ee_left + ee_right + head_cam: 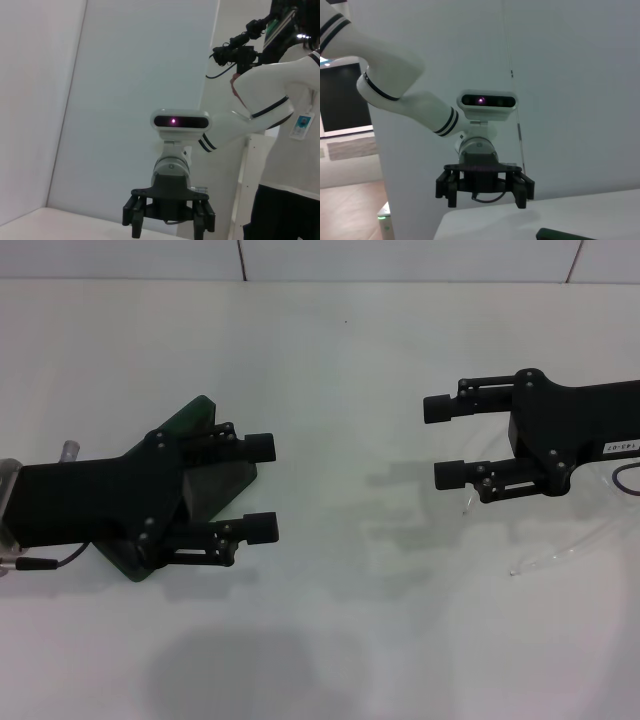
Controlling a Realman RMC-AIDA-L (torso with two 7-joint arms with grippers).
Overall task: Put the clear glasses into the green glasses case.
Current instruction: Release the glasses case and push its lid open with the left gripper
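The green glasses case [203, 412] lies on the white table at the left, mostly hidden under my left gripper [262, 486], which hovers over it, open and empty. A corner of the case [566, 234] also shows in the right wrist view, below the left gripper [484, 196]. The clear glasses [562, 552] lie on the table at the right, largely covered by my right arm; one thin temple arm sticks out. My right gripper [442, 442] is open above them and holds nothing. The left wrist view shows the right gripper [170, 227] from the front.
The white table [340, 620] spreads between the two arms, with a tiled wall behind it. A person [287, 150] in a white top with a badge stands to one side in the left wrist view.
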